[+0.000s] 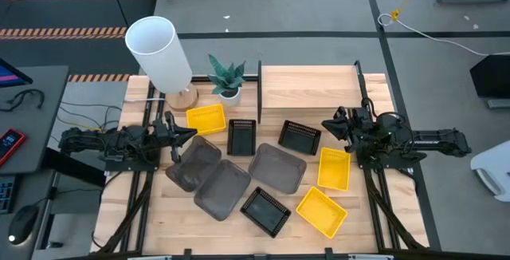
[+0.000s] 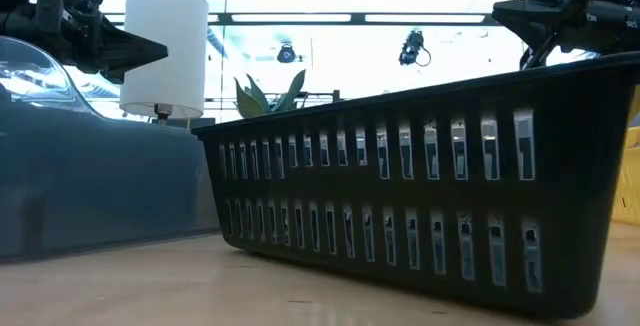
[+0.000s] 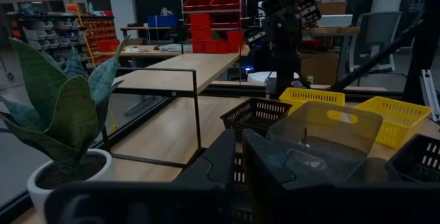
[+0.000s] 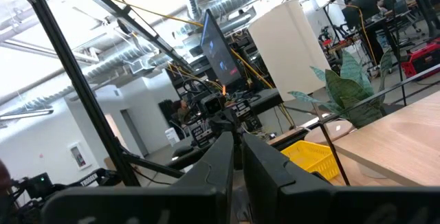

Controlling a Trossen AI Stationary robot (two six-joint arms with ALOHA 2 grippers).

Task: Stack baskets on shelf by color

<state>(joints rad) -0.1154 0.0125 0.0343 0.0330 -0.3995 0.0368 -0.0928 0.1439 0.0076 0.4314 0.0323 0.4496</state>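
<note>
Nine baskets lie flat on the tabletop in the high view. The yellow ones [image 1: 206, 118] [image 1: 334, 168] [image 1: 322, 211] are spread out. The smoky grey ones [image 1: 194, 163] [image 1: 225, 188] [image 1: 277, 168] sit in the middle. The black mesh ones [image 1: 241, 136] [image 1: 300, 137] [image 1: 265, 210] lie among them. The light-wood shelf [image 1: 311, 91] stands at the far edge on black uprights. My left gripper [image 1: 186, 135] hovers shut above the table's left side, beside a grey basket. My right gripper [image 1: 328, 124] hovers shut right of a black mesh basket. Neither touches anything.
A white cylinder lamp [image 1: 159, 51] and a small potted plant [image 1: 228, 78] stand at the far left, next to the shelf. In the low view a black mesh basket [image 2: 420, 186] and a grey basket [image 2: 90, 186] fill the foreground. Bare wood shows along the near edge [image 1: 159, 228].
</note>
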